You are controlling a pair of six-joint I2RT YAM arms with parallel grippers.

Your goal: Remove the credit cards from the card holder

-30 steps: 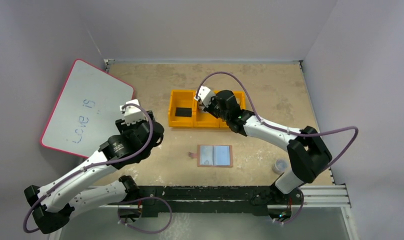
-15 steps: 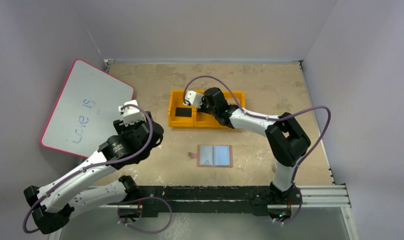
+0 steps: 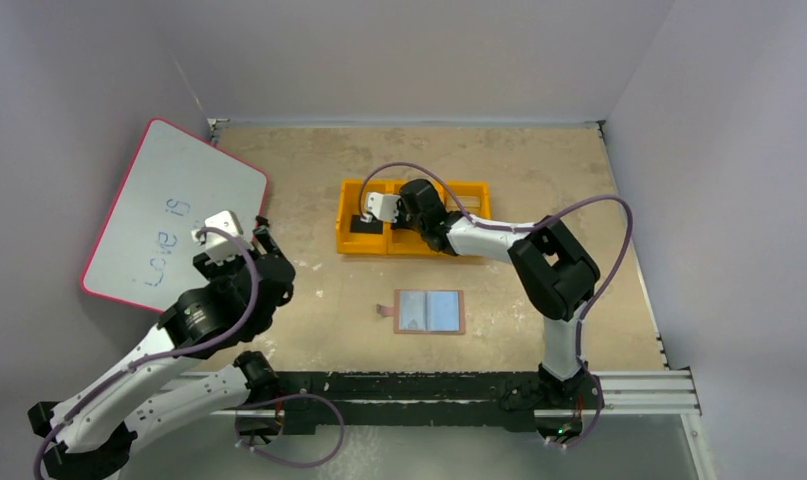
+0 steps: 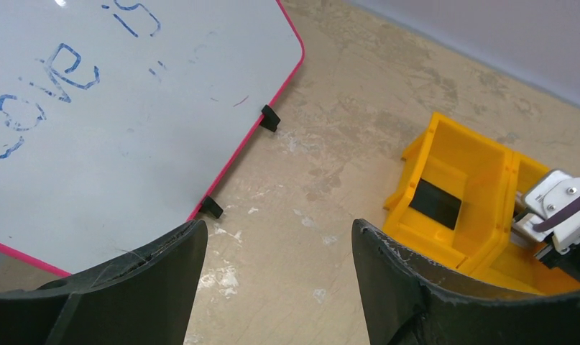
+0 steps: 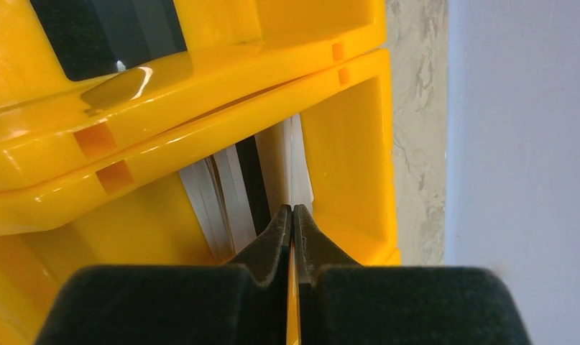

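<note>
1. Treat a card as light, stiff and slick, likely to slip from a loose pinch; take by an exposed edge, clamping both flat faces.
2. Shows thin and pale here, edge-on above the tray, with more cards, white and black, leaning in the compartment beneath.
3. Grips that card with the right fingers, pressed nearly together.
4. Holds the left fingers spread wide, empty, above the counter beside a whiteboard.
5. Finds the holder open flat on the counter, well apart from the tray: tan rim, pale blue-grey panels. Cannot tell whether cards remain inside.
</note>
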